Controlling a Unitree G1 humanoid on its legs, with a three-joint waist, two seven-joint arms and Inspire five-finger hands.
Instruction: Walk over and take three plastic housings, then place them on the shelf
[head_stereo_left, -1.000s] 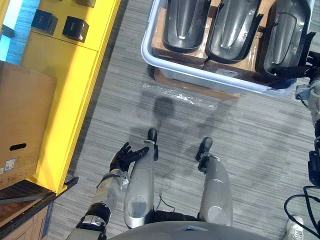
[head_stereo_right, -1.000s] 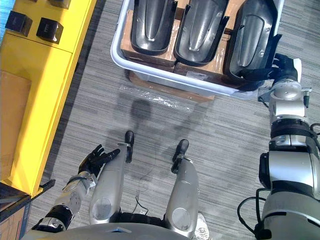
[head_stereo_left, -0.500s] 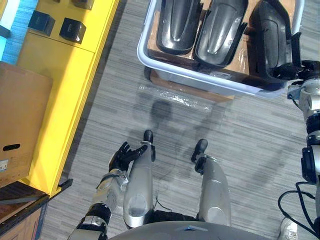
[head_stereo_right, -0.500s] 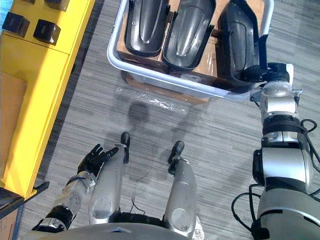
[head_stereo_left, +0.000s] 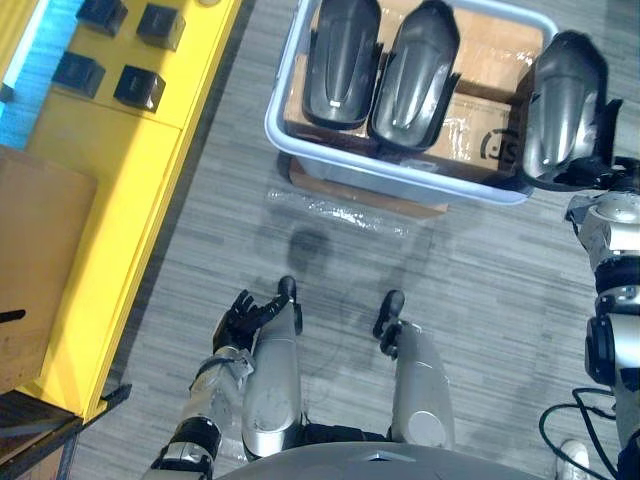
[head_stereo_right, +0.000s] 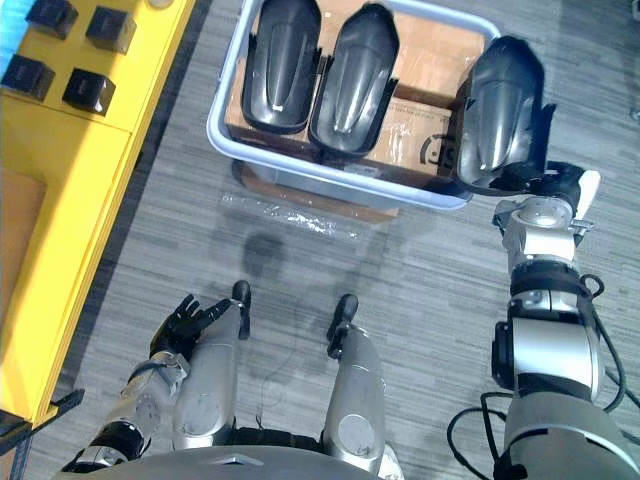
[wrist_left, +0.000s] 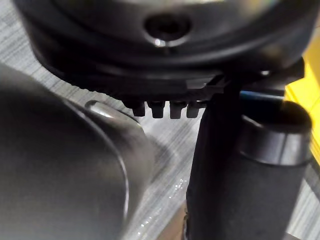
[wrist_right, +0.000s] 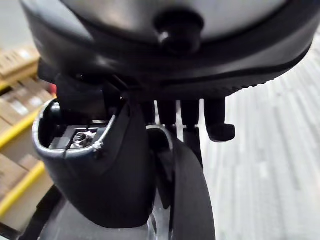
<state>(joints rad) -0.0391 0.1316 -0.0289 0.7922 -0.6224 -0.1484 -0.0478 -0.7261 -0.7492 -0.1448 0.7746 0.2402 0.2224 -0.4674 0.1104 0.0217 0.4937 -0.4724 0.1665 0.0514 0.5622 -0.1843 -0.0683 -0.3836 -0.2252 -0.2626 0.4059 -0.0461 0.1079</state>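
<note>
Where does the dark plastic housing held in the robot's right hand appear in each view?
Left eye view: the dark plastic housing is at upper right, at the right end of the pale plastic tub.
Right eye view: right of centre near the top, just above the right hand.
Right wrist view: low in the middle, its curved edge between thumb and fingers.
Shared landmark: the tub's rim in both eye views.
</note>
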